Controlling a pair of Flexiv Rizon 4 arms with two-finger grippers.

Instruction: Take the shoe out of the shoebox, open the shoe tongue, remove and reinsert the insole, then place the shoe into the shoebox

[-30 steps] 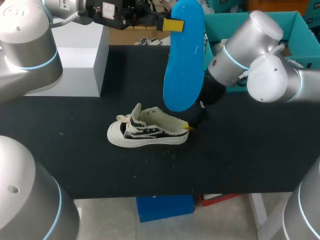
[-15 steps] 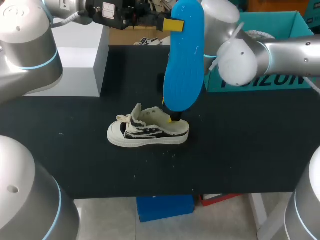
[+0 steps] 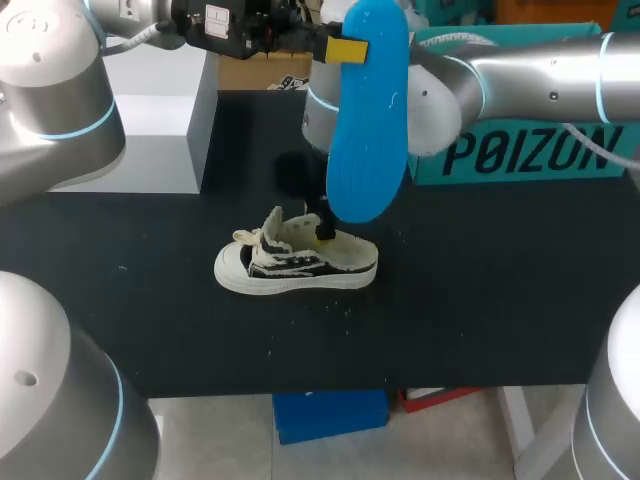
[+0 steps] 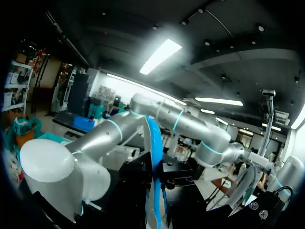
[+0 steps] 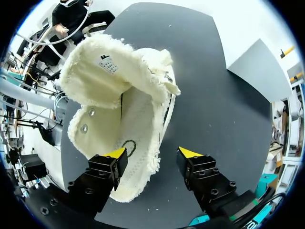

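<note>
– fingers on my left gripper (image 3: 346, 49) first: what do you make of them from the head view?
– they're clamped on the top end of the blue insole (image 3: 367, 125), with one yellow tip flat on its near face. the insole hangs upright in the air just above the shoe (image 3: 296, 259).
– agreed. i see the shoe standing on its sole on the black table (image 3: 480, 300), toe toward my left, tongue (image 3: 273, 222) raised. my right arm (image 3: 540, 70) comes in from the right and passes behind the insole. my right gripper (image 3: 324, 230) sits at the shoe's opening, but only one yellow tip shows, so i can't read its spread from here.
– and the shoebox (image 3: 520, 160)?
– teal, at the table's far right, well apart from the shoe. a pale grey block (image 3: 150, 125) stands at the far left.
– left wrist view?
– i get the insole (image 4: 153, 186) edge-on, a thin blue strip running out from between the black finger bodies. the yellow tips are out of sight. my right arm (image 4: 119, 129) crosses beyond it.
– right wrist view?
– the right gripper (image 5: 152, 153) is spread wide and grips nothing. one tip is over the inside of the shoe (image 5: 114, 95) near the heel and the other is over bare table (image 5: 214, 95) beside it. the frayed side wall runs between them, and i can't tell whether either tip touches it. the tongue (image 5: 102, 71) is pulled open ahead of the gripper, its inner face showing.
</note>
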